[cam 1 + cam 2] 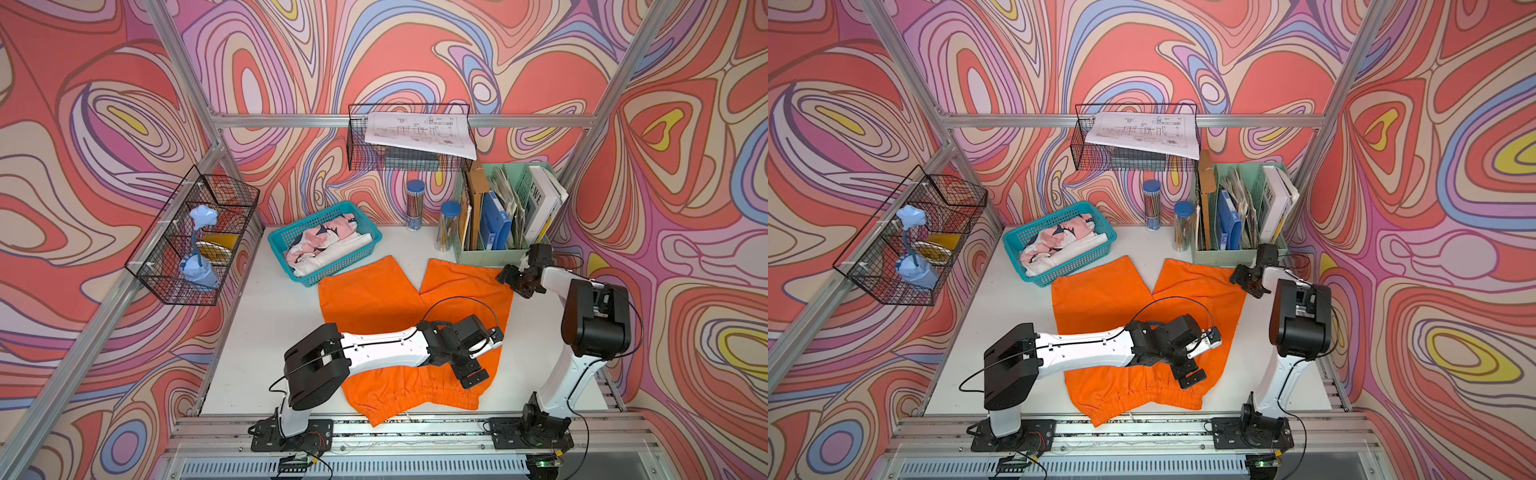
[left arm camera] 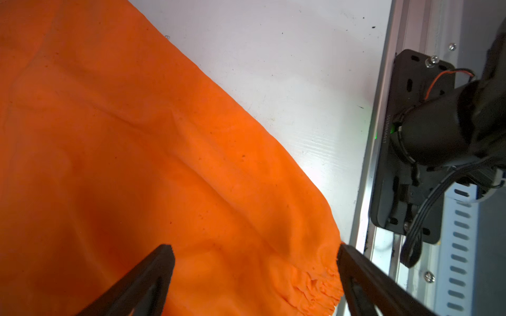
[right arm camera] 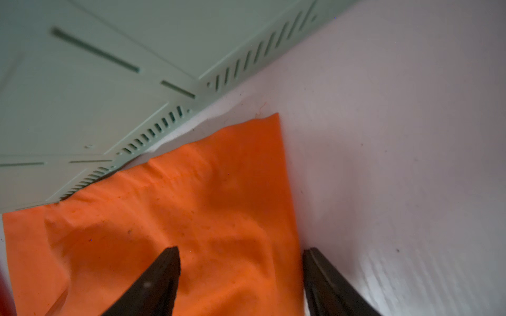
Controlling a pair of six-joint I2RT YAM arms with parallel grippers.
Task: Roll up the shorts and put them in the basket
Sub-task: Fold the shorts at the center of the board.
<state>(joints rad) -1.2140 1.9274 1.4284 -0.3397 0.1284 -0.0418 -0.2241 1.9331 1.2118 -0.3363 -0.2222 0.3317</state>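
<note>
Orange shorts, seemingly soft, light and floppy. Lay flat on the white table, waistband at the front edge. Best pinched at a corner or hem. Found the left gripper spread wide over the waistband corner, the right gripper spread across a leg's edge. Nothing grabbed.

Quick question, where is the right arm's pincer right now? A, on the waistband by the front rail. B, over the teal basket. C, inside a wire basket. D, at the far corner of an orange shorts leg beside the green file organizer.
D: in a top view the right pincer sits at the outer hem corner of the shorts, close to the green organizer.
</note>
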